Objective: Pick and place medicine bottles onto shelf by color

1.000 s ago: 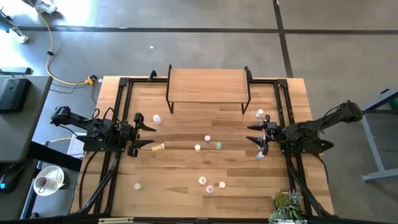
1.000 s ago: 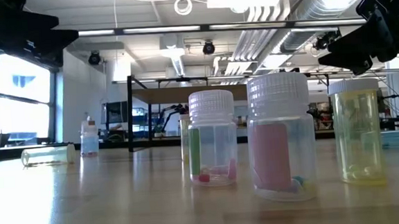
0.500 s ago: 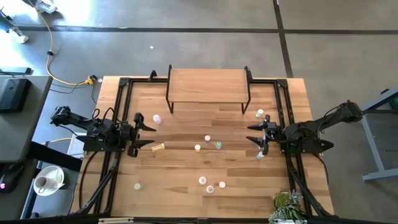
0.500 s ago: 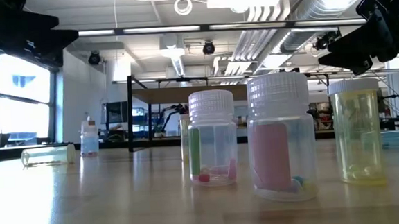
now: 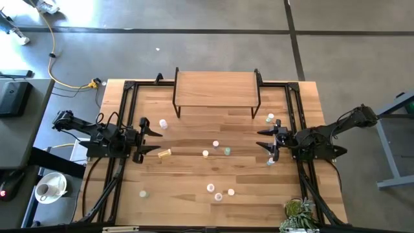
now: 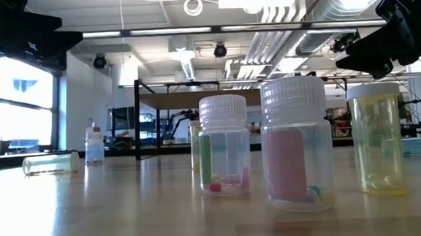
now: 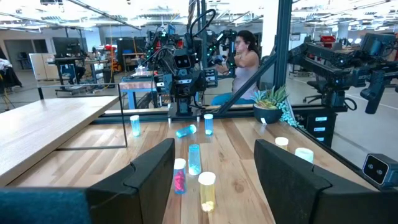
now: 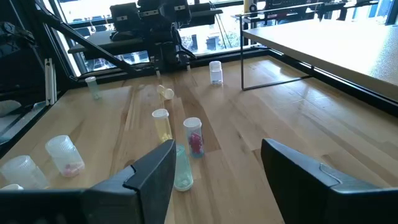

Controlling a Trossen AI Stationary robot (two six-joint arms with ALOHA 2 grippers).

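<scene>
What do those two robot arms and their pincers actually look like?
Both arms are black and jointed, built of chunky segments with dark cables trailing behind. Each ends in a tool with two pointed black fingers: the left tool and the right tool. Close up, the fingers are broad, matte, angular slabs. No markings are visible.

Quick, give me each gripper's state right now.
Left gripper: jaws open, holding nothing, at the table's left side.
Right gripper: jaws open, holding nothing, at the table's right side.
</scene>
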